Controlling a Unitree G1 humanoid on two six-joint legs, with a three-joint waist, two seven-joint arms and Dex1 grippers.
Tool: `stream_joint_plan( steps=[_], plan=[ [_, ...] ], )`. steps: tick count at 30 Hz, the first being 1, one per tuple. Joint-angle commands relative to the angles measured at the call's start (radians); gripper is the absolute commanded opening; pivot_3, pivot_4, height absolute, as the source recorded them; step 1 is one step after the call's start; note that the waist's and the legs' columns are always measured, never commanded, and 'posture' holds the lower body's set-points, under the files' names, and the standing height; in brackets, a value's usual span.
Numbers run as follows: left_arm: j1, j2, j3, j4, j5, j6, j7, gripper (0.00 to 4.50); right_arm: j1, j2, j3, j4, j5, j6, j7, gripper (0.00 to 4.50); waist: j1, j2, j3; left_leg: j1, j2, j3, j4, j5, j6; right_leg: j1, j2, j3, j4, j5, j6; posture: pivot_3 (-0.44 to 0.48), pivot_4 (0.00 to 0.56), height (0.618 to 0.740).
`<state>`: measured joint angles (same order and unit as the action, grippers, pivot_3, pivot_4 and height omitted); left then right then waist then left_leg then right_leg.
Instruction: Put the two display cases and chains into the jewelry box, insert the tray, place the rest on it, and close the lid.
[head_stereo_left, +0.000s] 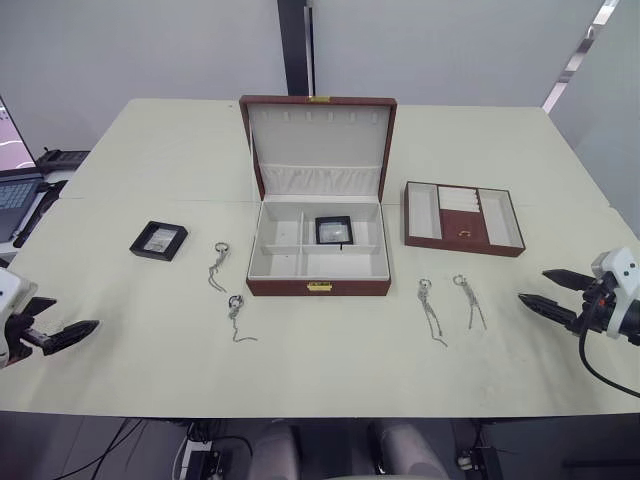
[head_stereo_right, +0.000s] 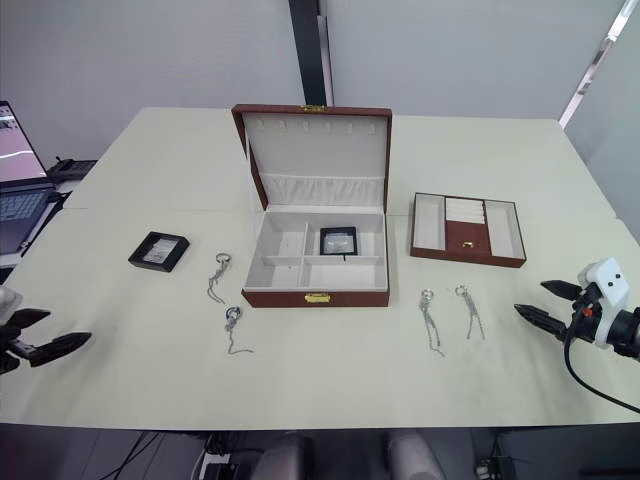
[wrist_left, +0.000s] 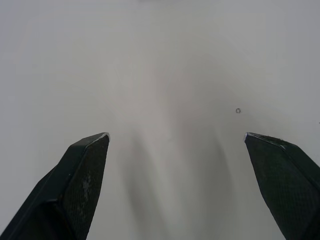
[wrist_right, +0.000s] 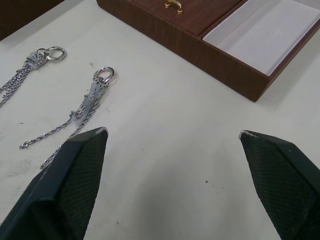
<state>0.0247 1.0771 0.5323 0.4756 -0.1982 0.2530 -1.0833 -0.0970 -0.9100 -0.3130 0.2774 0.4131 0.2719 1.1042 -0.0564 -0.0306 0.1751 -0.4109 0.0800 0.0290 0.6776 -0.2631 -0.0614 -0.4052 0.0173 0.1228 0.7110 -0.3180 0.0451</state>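
On a cream table, everything is placed here relative to the large reddish-brown wooden jewelry box, which sits at the centre with its cream-lined lid standing open behind it.

Far to the left of the box and nearer the robot, the left gripper hovers over bare table, its two black fingers spread wide and holding nothing. Left of the box lies one small square black display case with a clear window. Between that case and the box lie two thin short silver chains, each with a small ring; the second chain lies a little nearer the robot.

Inside the box, the other black display case already rests in a rear compartment.

Right of the box and slightly behind it sits the shallow reddish-brown tray. Right of the box's front lie two longer double-stranded silver chains. Far right, the right gripper hovers just beyond those chains, its fingers also wide apart and empty.

By the look of it, the first step is half done. The next move likely calls for the left gripper to reach for the remaining case or a short chain and pinch it.
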Motion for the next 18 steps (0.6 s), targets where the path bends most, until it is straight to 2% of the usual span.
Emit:
stream_joint_plan(
  steps=[1,6,12,18],
  plan=[
    [-0.02,0.04,-0.006,-0.005,0.0,-0.032,-0.001,4.47,-0.005,-0.003,-0.019,-0.024,0.01,-0.001,0.004,4.5,0.0,0.0,0.0,0.0,0.0,0.0,0.0,0.0,0.0,0.0,0.0,0.0,0.0,0.0,0.0,0.0,0.15,0.74],
    [-0.099,0.073,-0.092,0.034,0.029,-0.115,-0.041,4.47,-0.032,0.008,-0.014,-0.128,0.065,0.06,0.024,4.5,0.001,0.0,0.0,0.0,0.0,0.0,0.0,0.0,0.0,0.0,0.0,0.0,0.0,0.0,0.0,0.0,0.15,0.74],
    [-0.343,0.109,-0.314,0.184,0.146,-0.237,-0.104,4.47,-0.087,0.011,0.027,-0.393,0.176,0.198,0.027,4.5,0.002,0.001,0.0,0.0,0.0,0.0,0.0,0.0,0.0,0.0,0.001,0.0,0.002,0.0,0.0,0.0,0.15,0.74],
    [-0.625,0.07,-0.521,0.374,0.282,-0.374,-0.169,4.47,-0.15,0.037,0.102,-0.561,0.229,0.271,0.001,4.5,0.006,0.0,0.0,0.0,0.0,-0.001,0.0,0.0,0.0,0.0,0.001,0.0,0.001,0.0,0.0,0.0,0.15,0.74]
  ],
)
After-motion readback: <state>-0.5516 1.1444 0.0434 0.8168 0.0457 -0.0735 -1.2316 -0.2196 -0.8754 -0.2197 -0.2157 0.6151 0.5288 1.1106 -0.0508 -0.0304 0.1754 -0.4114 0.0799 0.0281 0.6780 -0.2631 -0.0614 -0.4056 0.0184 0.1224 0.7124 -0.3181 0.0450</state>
